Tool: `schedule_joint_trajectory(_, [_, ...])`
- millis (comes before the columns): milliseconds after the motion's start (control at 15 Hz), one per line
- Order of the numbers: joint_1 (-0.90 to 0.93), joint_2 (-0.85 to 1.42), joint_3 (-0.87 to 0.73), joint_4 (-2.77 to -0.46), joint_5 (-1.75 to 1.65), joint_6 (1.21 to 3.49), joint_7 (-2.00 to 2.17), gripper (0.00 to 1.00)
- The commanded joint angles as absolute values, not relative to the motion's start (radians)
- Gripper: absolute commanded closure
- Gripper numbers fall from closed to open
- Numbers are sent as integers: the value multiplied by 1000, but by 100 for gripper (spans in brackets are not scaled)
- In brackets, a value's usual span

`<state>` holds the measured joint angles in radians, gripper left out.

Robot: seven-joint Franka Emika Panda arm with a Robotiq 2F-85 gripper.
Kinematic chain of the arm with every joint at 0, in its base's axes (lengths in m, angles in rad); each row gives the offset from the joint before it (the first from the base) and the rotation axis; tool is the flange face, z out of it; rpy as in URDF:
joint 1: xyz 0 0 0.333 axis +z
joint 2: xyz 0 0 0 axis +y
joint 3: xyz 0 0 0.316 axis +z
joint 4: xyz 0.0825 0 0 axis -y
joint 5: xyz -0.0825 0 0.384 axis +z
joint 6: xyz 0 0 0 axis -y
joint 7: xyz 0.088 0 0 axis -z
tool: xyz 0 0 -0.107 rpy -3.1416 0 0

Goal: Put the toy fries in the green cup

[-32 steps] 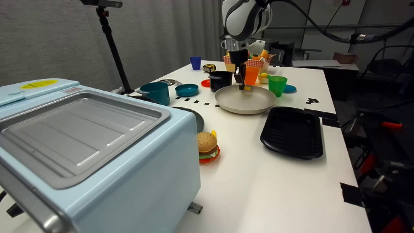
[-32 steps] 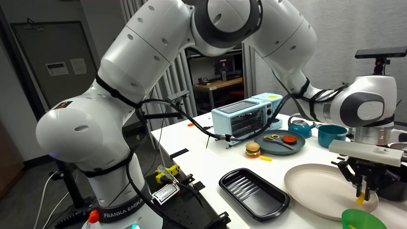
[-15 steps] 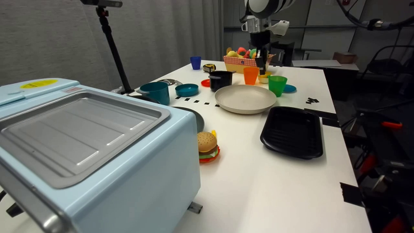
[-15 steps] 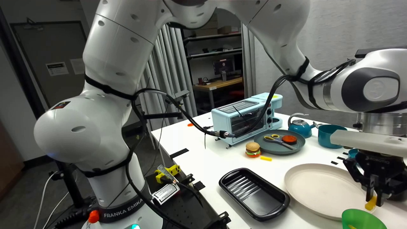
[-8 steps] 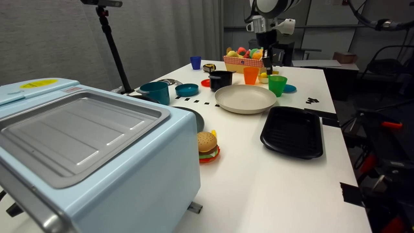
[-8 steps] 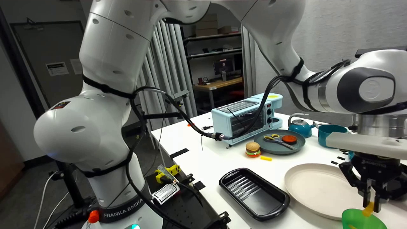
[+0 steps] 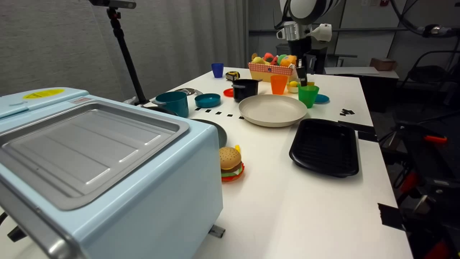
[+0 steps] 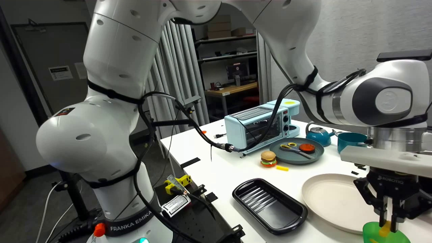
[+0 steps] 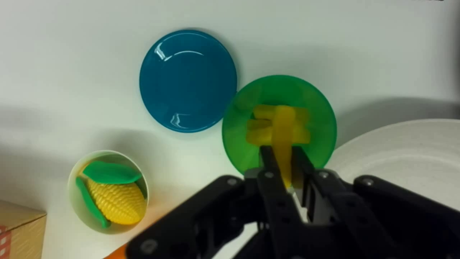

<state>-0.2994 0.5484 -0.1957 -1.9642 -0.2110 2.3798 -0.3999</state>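
Jaws nearly together, tight on toy fry (image 9: 283,131)

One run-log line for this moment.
end effector: gripping toy fry | toy fry: at mouth of green cup, unreleased | green cup: other yellow pieces inside
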Motion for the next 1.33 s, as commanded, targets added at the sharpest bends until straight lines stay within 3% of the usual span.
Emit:
schedule_joint_trajectory(0, [-296,515,-200,-2006,-245,2399,-391,60])
schedule_joint_trajectory(67, [-296,515,-200,-2006,-245,2396,-390,59])
schedule_joint_trajectory(600, [-305,517,-194,-1999,-231,2384,-400,0])
schedule_joint_trajectory(1267, [-264,486,-118,-1982,-191,2413,-378,0])
